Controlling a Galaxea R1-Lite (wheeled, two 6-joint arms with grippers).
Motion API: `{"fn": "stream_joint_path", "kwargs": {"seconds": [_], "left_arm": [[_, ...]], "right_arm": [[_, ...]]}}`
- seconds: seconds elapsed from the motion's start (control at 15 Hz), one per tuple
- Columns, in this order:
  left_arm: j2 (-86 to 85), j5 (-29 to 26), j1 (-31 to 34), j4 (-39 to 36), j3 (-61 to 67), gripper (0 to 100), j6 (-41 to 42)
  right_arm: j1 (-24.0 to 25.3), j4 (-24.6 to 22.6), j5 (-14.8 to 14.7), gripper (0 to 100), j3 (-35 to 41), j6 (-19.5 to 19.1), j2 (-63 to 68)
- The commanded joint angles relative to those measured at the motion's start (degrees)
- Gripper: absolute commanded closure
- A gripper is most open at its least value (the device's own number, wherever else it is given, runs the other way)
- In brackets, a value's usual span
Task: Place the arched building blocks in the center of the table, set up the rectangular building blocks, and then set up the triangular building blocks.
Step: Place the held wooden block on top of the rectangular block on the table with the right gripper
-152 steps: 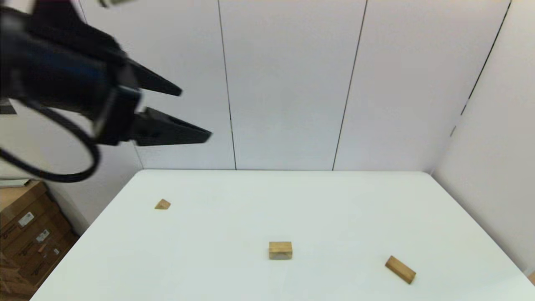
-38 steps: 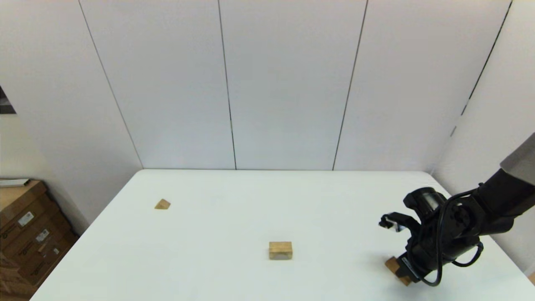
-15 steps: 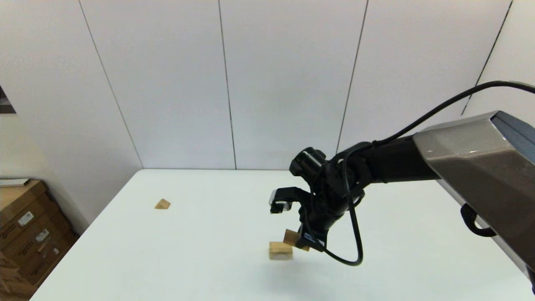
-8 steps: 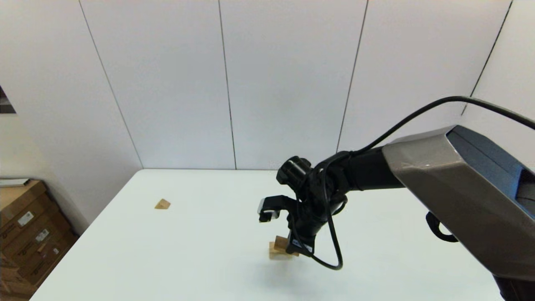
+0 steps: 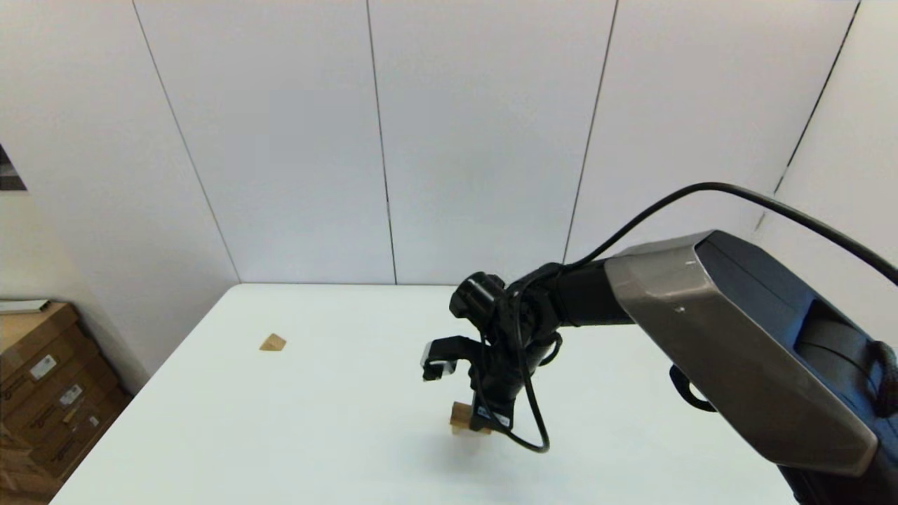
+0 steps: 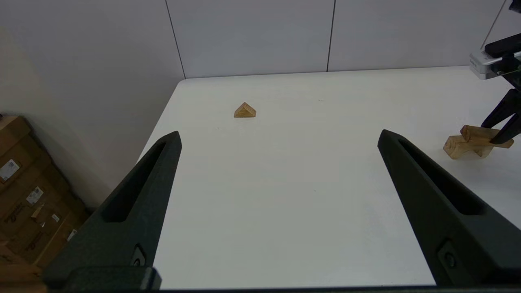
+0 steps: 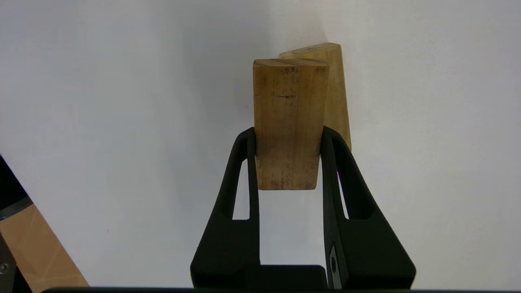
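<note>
My right gripper [image 5: 484, 419] is shut on the rectangular block [image 7: 289, 122], a long tan bar. It holds the bar low over the table's [image 5: 316, 435] centre, right above the arched block [image 5: 457, 425]. Seen from the left wrist, the bar [image 6: 484, 134] lies slightly tilted across the top of the arched block [image 6: 460, 147], which shows its hollow underneath. The arched block [image 7: 338, 93] peeks out behind the bar in the right wrist view. Far off at the table's left lies the small triangular block [image 5: 273, 343] [image 6: 245, 110]. My left gripper [image 6: 279, 135] hangs open and empty over the table's near left part, outside the head view.
Cardboard boxes [image 5: 42, 400] stand on the floor left of the table. White wall panels close off the back and the right side. The right arm's cable [image 5: 523, 421] loops down beside the blocks.
The right arm has carried the rectangular block leftward and lower, from just right of the arched block to directly on top of it. The triangular block has not moved.
</note>
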Motion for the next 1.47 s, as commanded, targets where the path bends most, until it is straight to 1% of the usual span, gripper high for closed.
{"fn": "stream_joint_path", "kwargs": {"seconds": [0.07,0.13,0.27,0.4,0.47,0.73,1.47], "left_arm": [[0.0,-0.02,0.0,0.0,0.01,0,0.0],[0.0,-0.02,0.0,0.0,0.01,0,0.0],[0.0,-0.02,0.0,0.0,0.01,0,0.0],[0.0,-0.02,0.0,0.0,0.01,0,0.0],[0.0,-0.02,0.0,0.0,0.01,0,0.0],[0.09,-0.02,0.0,0.0,0.01,0,0.0],[0.09,-0.02,0.0,0.0,0.01,0,0.0]], "right_arm": [[-0.49,4.08,-0.19,100,-5.17,-0.33,2.35],[-0.57,4.25,-0.19,100,-6.05,-0.59,2.7],[-0.92,4.25,-0.28,100,-6.66,-3.14,2.79],[-1.1,4.34,-0.37,100,-7.45,-4.19,3.41],[-1.36,4.34,-0.37,100,-7.72,-5.42,3.58],[-1.63,4.34,-0.46,100,-7.98,-6.21,4.46],[-1.72,4.43,-0.63,100,-8.16,-6.04,4.99]]}}
